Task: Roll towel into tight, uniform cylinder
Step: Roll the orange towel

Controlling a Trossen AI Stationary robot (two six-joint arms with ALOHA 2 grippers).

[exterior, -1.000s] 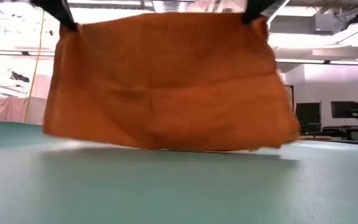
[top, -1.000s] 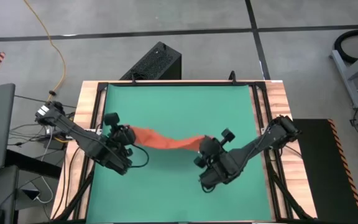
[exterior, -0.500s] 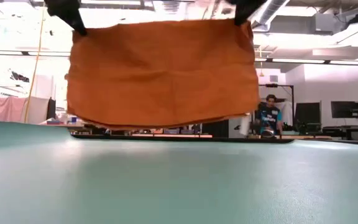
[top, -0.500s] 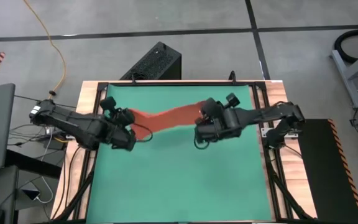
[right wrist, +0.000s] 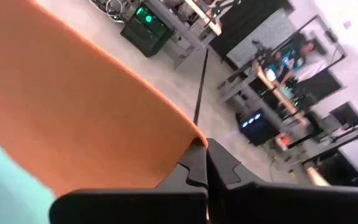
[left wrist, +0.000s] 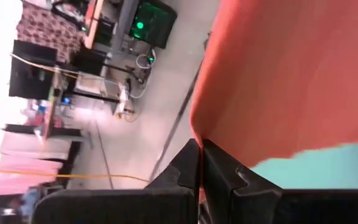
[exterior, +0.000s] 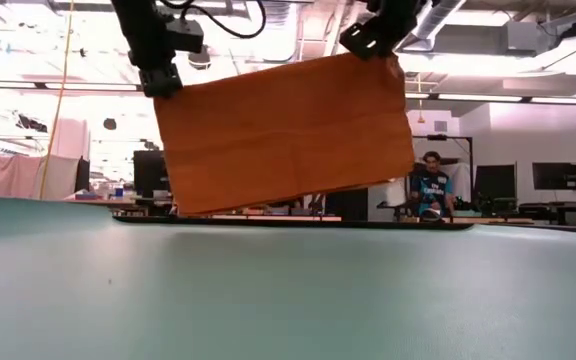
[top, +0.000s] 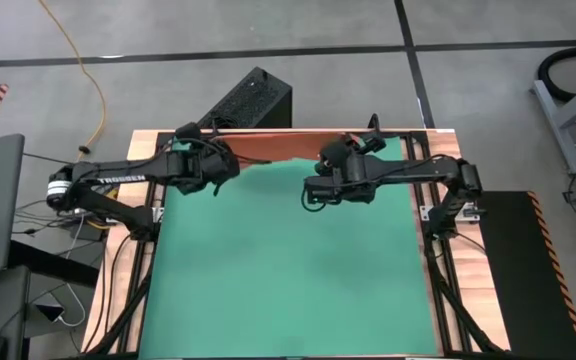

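The orange-red towel (exterior: 283,135) hangs as a flat sheet over the far part of the green table (top: 288,260), clear of it, with its top edge rising toward the right. From above, the towel (top: 273,148) shows as a narrow strip near the far edge. My left gripper (top: 230,158) is shut on its upper left corner. My right gripper (top: 320,158) is shut on its upper right corner, a little higher. A white tag shows at the towel's lower edge, near its right corner. My left gripper pinches the towel's upper left corner (left wrist: 199,134) between its two shut fingers, which slant slightly down toward the far side. The towel hangs below this corner (exterior: 165,97), clear of the table. My right gripper pinches the towel's upper right corner (right wrist: 194,140) between its two shut fingers, which point nearly level toward the far side. This corner (exterior: 393,62) sits higher than the left one. The top edge between the two corners runs straight.
A black box (top: 248,100) stands on the floor just beyond the table's far edge. A wooden frame (top: 138,200) borders the green mat. The mat nearer than the towel is bare. A person (exterior: 431,185) sits in the room far behind the table.
Both grippers have carried the towel from the middle of the table toward its far edge, turning as they went. The towel's lower edge, down by the mat a second ago, now hangs clear. Its top edge has tilted, with the right corner higher than the left.
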